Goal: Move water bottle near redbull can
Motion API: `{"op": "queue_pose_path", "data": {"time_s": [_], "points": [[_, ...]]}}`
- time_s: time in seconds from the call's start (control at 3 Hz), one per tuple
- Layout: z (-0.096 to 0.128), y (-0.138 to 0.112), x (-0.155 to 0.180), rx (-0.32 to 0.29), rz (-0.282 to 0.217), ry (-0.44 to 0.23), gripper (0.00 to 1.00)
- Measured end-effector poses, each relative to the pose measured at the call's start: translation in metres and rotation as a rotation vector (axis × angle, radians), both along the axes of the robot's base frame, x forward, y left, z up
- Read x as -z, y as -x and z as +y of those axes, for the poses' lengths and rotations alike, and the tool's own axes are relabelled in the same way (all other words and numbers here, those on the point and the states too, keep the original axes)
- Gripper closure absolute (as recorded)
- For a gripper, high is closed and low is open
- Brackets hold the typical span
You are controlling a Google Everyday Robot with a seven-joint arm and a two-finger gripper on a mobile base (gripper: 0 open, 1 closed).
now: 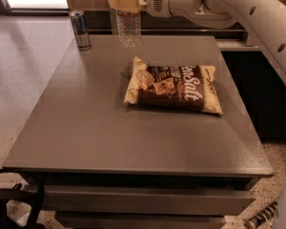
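The water bottle (129, 28) is a clear ribbed plastic bottle, held upright above the far part of the grey table (86, 123). My gripper (126, 1) is shut on its upper part, with cream-coloured fingers (119, 2) around the body; the cap is hidden. The bottle's base hangs well above the tabletop. The redbull can (80, 29), slim, silver and blue, stands upright at the table's far left corner, a short way left of the bottle.
A brown and cream snack bag (174, 86) lies flat in the middle right of the table, in front of the bottle. My white arm (238, 8) reaches in from the upper right. A dark counter (257, 80) borders the right side.
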State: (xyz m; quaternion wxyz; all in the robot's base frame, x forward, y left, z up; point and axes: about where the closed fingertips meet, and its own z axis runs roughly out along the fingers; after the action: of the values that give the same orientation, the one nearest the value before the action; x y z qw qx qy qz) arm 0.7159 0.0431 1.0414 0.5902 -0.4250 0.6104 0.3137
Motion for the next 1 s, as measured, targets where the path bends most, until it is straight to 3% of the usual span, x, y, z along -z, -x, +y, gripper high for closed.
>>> {"op": "queue_pose_path", "data": {"time_s": [0.67, 1.0], "points": [[0.045, -0.045, 0.039, -0.005, 0.018, 0.046, 1.00], [0.069, -0.061, 0.059, -0.015, 0.009, 0.029, 1.00]]}}
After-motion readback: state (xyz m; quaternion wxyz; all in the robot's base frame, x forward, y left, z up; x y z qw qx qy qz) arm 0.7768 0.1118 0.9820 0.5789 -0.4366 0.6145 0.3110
